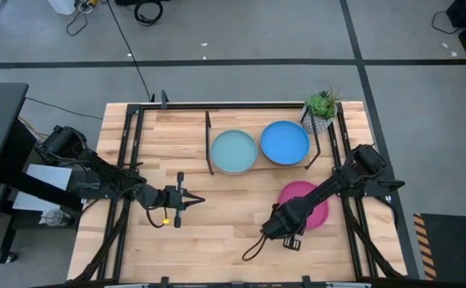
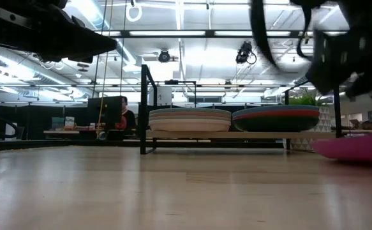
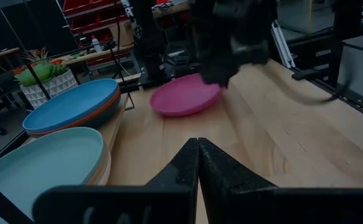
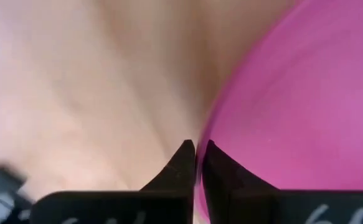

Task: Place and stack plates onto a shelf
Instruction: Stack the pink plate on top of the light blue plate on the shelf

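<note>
Pinching the near rim of the magenta plate (image 1: 305,203), which lies on the surface just in front of the shelf (image 1: 209,144), the right pincer (image 4: 197,163) seems set to lift it, while the left pincer (image 1: 186,200) waits clenched, well apart.

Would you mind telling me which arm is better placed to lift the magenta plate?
The right: its gripper is already at the magenta plate's rim, while the left gripper waits mid-table.
</note>
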Available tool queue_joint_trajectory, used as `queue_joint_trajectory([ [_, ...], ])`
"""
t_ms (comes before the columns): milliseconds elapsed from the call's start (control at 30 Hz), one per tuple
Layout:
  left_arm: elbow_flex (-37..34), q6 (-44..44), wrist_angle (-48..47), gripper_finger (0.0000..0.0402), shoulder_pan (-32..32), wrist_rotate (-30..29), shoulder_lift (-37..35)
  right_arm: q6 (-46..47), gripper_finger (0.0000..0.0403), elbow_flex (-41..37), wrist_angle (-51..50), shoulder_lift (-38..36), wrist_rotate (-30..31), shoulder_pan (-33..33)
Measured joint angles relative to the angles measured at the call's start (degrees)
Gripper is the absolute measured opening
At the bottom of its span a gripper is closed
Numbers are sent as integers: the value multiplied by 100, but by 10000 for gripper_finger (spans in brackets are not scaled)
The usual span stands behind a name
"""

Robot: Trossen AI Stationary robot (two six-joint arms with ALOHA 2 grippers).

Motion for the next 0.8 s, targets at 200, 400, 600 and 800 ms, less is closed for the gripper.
queue_joint_trajectory([
  [200,0,-4,2,16,0,0,1,-1358,17,1100,-773,2,823,212],
  [400,0,-7,0,16,0,0,1,-1825,18,2313,-1628,4,1944,270],
  [600,0,-35,-2,16,0,2,1,-2168,18,3063,-2275,4,2889,149],
  [800,0,-36,-4,16,0,1,2,-2321,18,3115,-2941,1,3499,-226],
])
